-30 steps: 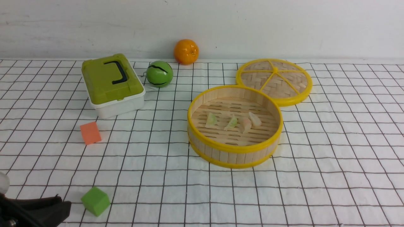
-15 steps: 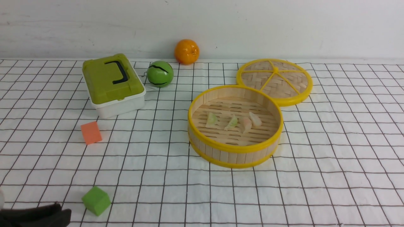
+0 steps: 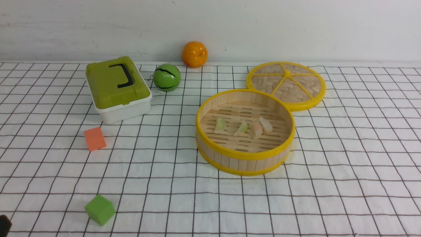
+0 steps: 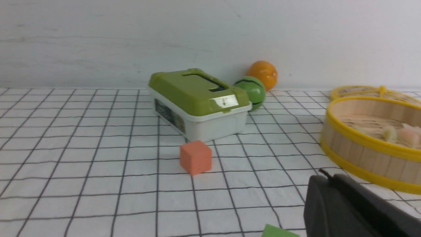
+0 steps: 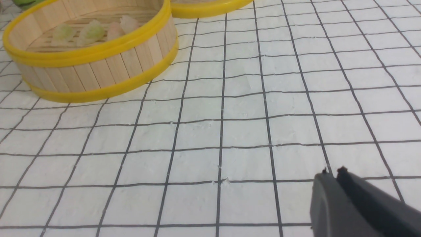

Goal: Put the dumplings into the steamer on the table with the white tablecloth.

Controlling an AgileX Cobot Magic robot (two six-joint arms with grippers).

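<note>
Four dumplings (image 3: 244,127), two pale green and two pink, lie in a row inside the steamer (image 3: 245,157) on the white tablecloth (image 3: 345,164). Your left gripper (image 4: 324,184), pressed together, and right gripper (image 5: 332,176), slightly open, both hang in the air, empty, on the steamer's near side; the right looks nearer, though that's hard to judge.

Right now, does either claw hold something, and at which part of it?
No. The left claw is shut on nothing and the right claw is slightly open and empty; all four dumplings lie inside the steamer.
</note>
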